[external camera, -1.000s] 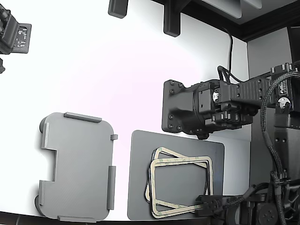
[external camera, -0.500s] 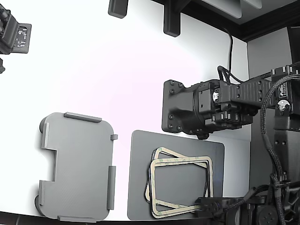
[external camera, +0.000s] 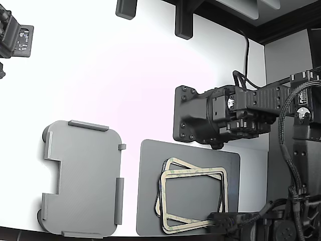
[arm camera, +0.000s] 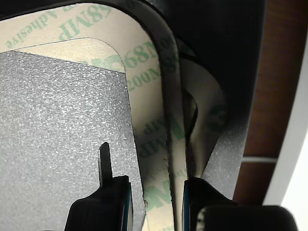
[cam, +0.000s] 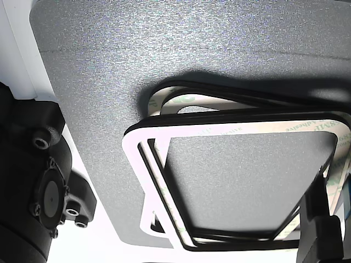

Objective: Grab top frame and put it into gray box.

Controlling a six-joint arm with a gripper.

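Observation:
The top frame (external camera: 195,173) is a cream ring with green print and a dark edge. It lies on a stack of like frames on the dark gray mat (external camera: 150,191). It also shows in the wrist view (arm camera: 154,120) and the other view (cam: 219,130). My gripper (external camera: 216,219) is low at the stack's near right corner in the exterior view. In the wrist view the gripper (arm camera: 156,197) has one finger inside the ring and one outside, straddling the frame's band, with a slim gap on the inner side. The gray box (external camera: 83,178) lies empty at the exterior view's left.
A lower frame (external camera: 173,161) sticks out, turned, from under the top one. A second arm's black head (external camera: 200,118) hangs above the mat's far edge. Black mounts (external camera: 183,22) stand at the back. The table's near edge runs just below the box and the mat.
My gripper has crept slightly to the exterior view's left along the stack's near edge, and its cable has shifted. The frames and the box have not moved.

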